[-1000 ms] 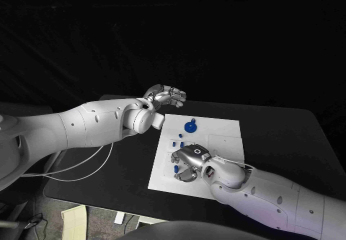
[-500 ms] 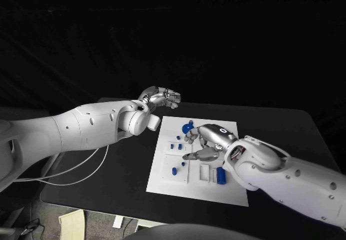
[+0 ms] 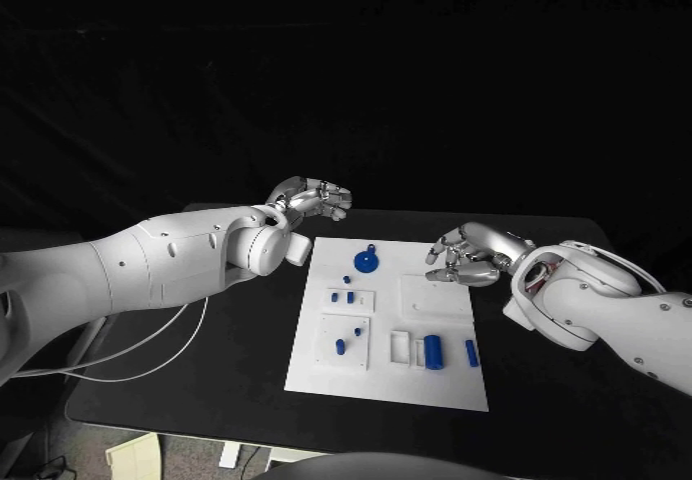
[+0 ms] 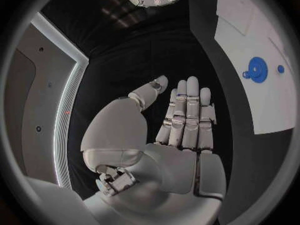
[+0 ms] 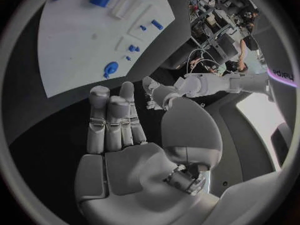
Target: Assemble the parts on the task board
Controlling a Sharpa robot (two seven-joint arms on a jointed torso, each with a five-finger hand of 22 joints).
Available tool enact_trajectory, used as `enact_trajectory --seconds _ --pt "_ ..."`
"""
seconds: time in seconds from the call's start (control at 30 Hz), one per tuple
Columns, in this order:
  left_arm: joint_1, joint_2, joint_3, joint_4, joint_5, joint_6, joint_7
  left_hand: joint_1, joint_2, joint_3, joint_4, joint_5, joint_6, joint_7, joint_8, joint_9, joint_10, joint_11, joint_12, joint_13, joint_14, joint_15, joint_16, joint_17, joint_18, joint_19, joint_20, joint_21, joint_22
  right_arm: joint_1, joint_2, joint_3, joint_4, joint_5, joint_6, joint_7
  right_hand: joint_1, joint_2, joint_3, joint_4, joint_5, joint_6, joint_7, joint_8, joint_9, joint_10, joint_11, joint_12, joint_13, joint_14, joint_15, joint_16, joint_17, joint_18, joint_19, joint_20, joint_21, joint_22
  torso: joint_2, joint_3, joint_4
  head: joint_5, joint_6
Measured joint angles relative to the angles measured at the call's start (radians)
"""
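Task board [image 3: 382, 375] lies flat on black table [image 3: 577, 400], parts [image 3: 431, 351] on it.

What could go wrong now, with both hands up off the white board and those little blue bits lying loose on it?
Both hands hold nothing, so nothing can drop. The right hand hangs near the task board's far right corner; coming back down it might nudge the round blue part or the board. The small blue parts lie close together, so wide fingers could knock one while reaching for another.
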State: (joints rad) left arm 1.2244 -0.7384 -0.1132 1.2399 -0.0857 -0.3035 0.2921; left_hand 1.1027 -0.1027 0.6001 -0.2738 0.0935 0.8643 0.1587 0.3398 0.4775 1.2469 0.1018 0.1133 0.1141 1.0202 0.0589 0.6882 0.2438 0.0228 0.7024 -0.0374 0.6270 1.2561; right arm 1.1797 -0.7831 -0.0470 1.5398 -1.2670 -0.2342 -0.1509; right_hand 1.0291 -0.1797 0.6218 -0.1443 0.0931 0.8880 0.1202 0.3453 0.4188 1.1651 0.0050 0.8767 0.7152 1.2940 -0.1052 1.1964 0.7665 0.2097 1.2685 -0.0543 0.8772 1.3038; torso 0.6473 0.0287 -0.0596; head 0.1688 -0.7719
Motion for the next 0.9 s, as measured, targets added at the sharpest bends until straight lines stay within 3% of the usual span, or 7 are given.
enact_trajectory --seconds 0.07,0.13,0.33,0.43,0.67,0.9 --pt "0.000 0.000 0.000 0.001 0.000 0.000 0.000 0.000 0.000 0.000 0.000 0.000 0.000 0.000 0.000 0.000 0.000 0.000 0.000 0.000 0.000 0.000 -0.002 0.000 0.000 0.000 0.000 0.000 0.000 0.000 -0.007 0.000 0.002 0.028 0.036 -0.035 -0.020 -0.012 0.011 0.016 0.000 0.000 0.000 0.000 0.002 -0.040 0.002 0.082 0.085 0.005 0.002 0.016 0.015 0.000 0.009 -0.007 0.014 0.004 0.000 0.0006 -0.0007 -0.002 -0.001" --pt "0.000 -0.001 0.000 0.004 0.000 0.001 0.000 0.000 0.000 0.000 0.000 0.000 0.000 0.000 0.000 0.000 0.000 0.000 0.000 0.000 0.000 0.000 -0.002 0.001 0.000 0.000 0.000 0.000 0.001 0.000 -0.012 -0.003 0.009 0.066 0.085 -0.086 -0.040 -0.008 0.010 0.035 0.000 -0.002 -0.002 -0.006 0.004 -0.043 0.006 0.154 0.153 0.005 0.002 0.034 0.032 0.000 0.013 -0.007 0.027 0.004 0.000 0.0012 -0.0012 -0.005 -0.002" --pt "0.000 -0.005 -0.001 0.016 0.000 0.001 0.000 0.000 0.000 0.000 0.000 0.000 0.000 0.000 0.000 0.000 0.000 0.000 0.000 0.000 0.000 0.000 -0.002 0.001 0.000 0.000 0.000 0.000 0.001 -0.001 -0.025 -0.025 0.035 0.176 0.189 -0.230 -0.109 -0.016 0.014 0.095 -0.032 -0.003 -0.003 -0.012 0.014 -0.063 0.004 0.273 0.274 0.002 0.005 0.097 0.096 0.000 0.023 -0.010 0.062 0.004 -0.001 0.0012 -0.0016 -0.013 -0.005" --pt "0.000 -0.006 -0.001 0.020 0.000 0.002 0.001 0.000 0.000 0.000 0.000 0.000 0.000 0.000 0.000 0.000 0.000 0.000 0.000 0.000 0.000 0.000 -0.002 0.002 0.000 0.000 0.000 0.000 0.001 0.000 -0.024 -0.037 0.042 0.208 0.214 -0.283 -0.148 -0.018 0.005 0.122 -0.032 0.005 -0.010 -0.006 0.023 -0.063 0.004 0.297 0.303 0.002 0.006 0.105 0.113 0.000 0.023 -0.010 0.071 0.004 0.000 0.0006 -0.0018 -0.016 -0.006" --pt "0.000 -0.006 -0.001 0.025 0.000 0.002 0.001 0.000 0.000 0.000 0.000 0.000 0.000 0.000 0.000 -0.001 0.000 0.000 0.000 0.000 0.000 0.000 -0.002 0.002 0.000 0.000 0.000 0.000 0.001 0.000 -0.013 -0.092 0.015 0.252 0.242 -0.358 -0.188 -0.040 0.020 0.172 -0.039 0.011 -0.015 -0.001 0.041 -0.070 -0.003 0.312 0.341 -0.004 0.000 0.120 0.137 -0.001 0.021 -0.020 0.092 0.004 0.000 -0.0012 -0.0008 -0.025 -0.008" --pt "0.000 -0.008 -0.001 0.028 0.000 0.002 0.001 0.000 0.000 0.000 0.000 0.000 -0.004 0.004 0.000 -0.001 -0.004 0.004 0.000 0.000 0.000 0.000 -0.002 0.004 0.000 0.000 0.000 0.000 0.002 -0.001 0.007 -0.116 -0.014 0.264 0.249 -0.391 -0.208 -0.050 0.034 0.195 -0.039 0.017 -0.020 0.003 0.053 -0.070 -0.003 0.312 0.355 -0.004 0.000 0.120 0.146 -0.002 0.016 -0.025 0.106 0.004 0.000 -0.0016 0.0004 -0.028 -0.010"
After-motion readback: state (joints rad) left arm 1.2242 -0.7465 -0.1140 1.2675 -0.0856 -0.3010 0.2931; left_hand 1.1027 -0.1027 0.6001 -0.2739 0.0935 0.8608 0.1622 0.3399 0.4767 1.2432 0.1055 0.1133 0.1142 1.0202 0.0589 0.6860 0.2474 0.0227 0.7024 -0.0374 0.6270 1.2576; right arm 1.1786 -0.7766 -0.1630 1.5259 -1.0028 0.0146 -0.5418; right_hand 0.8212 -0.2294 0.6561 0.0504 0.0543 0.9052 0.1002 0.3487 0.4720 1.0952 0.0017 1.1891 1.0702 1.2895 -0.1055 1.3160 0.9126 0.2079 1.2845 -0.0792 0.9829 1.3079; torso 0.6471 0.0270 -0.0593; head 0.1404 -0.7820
